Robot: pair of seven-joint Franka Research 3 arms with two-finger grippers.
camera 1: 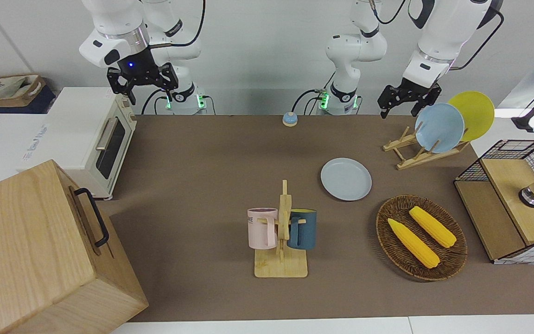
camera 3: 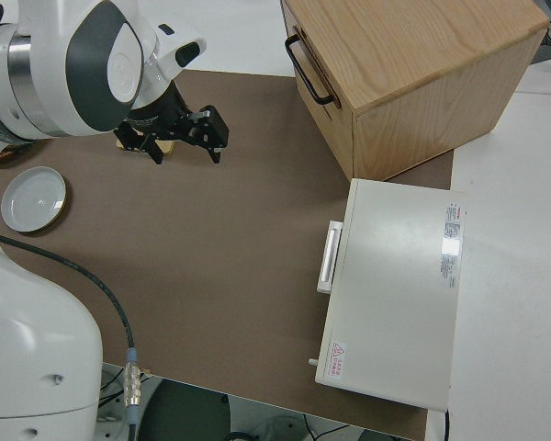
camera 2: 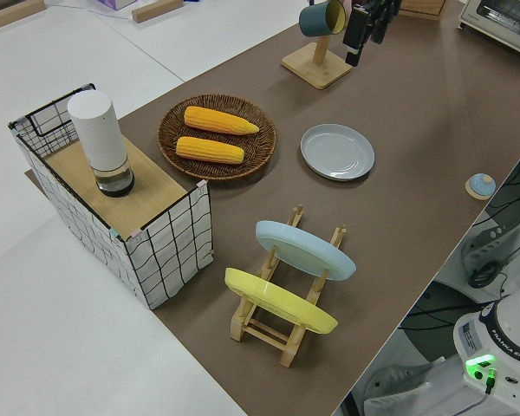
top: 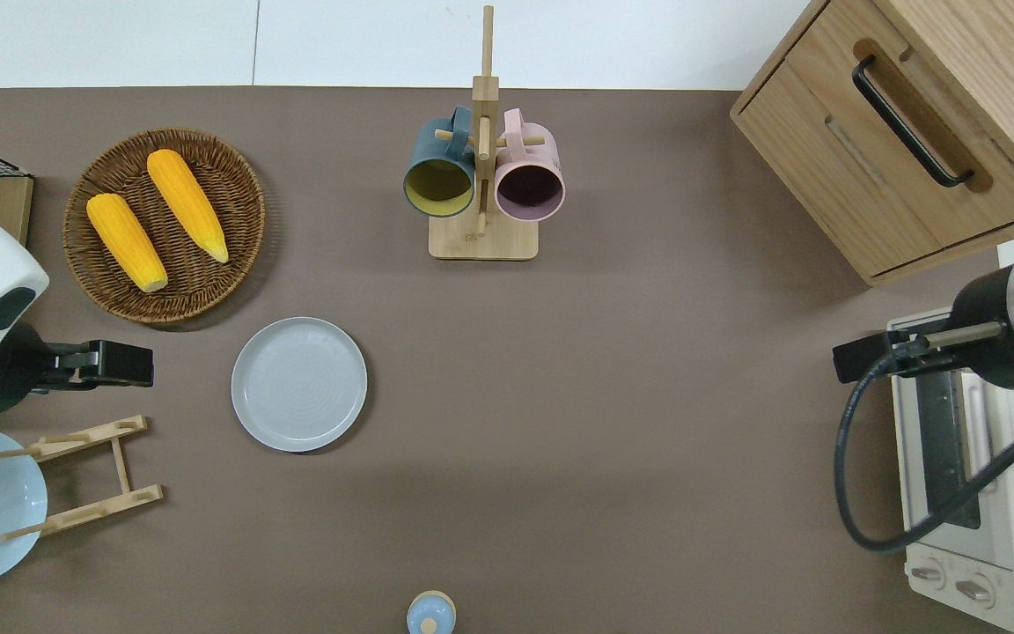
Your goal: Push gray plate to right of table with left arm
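on the table (top: 613,370), the gray plate (top: 299,384) lies flat at about three o'clock from the raised left gripper (camera 1: 403,103), fingers spread, which should drop low at the plate's nine o'clock rim and shove it steadily toward the right arm's end.

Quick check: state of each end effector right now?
Left end effector: open, holding nothing, up over the table.
Right end effector: open, empty, arm parked.
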